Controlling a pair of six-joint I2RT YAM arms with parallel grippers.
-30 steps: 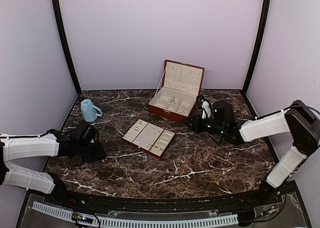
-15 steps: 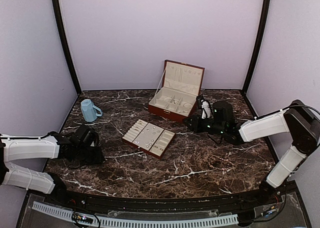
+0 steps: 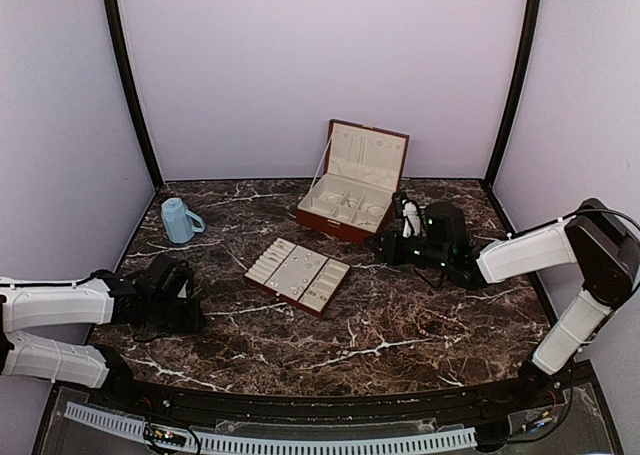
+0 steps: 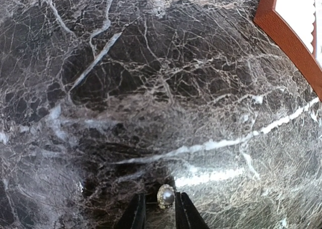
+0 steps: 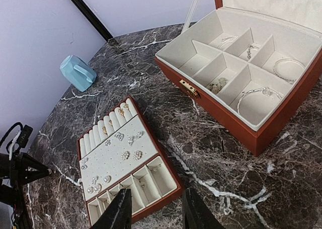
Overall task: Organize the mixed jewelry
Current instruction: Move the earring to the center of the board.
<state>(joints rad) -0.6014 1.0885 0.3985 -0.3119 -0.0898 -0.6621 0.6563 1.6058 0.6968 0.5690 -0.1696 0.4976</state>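
Observation:
A pearl stud earring (image 4: pixel 166 196) with a sparkly rim lies on the marble between the tips of my left gripper (image 4: pixel 160 209). It sits against the right finger, with a gap to the left finger. The gripper is low at the table's left (image 3: pixel 195 317), narrowly open. More of the jewelry, pearl and cluster studs (image 5: pixel 130 155) and gold rings (image 5: pixel 121 112), sits in the cream-lined tray (image 5: pixel 151 141). Bracelets (image 5: pixel 256 93) lie in the red-brown box (image 5: pixel 221 118). My right gripper (image 5: pixel 153 211) is open and empty, above the marble between tray and box.
The tray (image 3: pixel 297 275) lies at table centre, and the open hinged box (image 3: pixel 350 200) stands behind it with its lid up. A blue cup (image 3: pixel 178 220) stands at the back left and also shows in the right wrist view (image 5: pixel 77 73). Purple walls close in three sides.
My left arm has drawn back a little toward the left near edge, its gripper staying low on the table. The right arm has barely moved.

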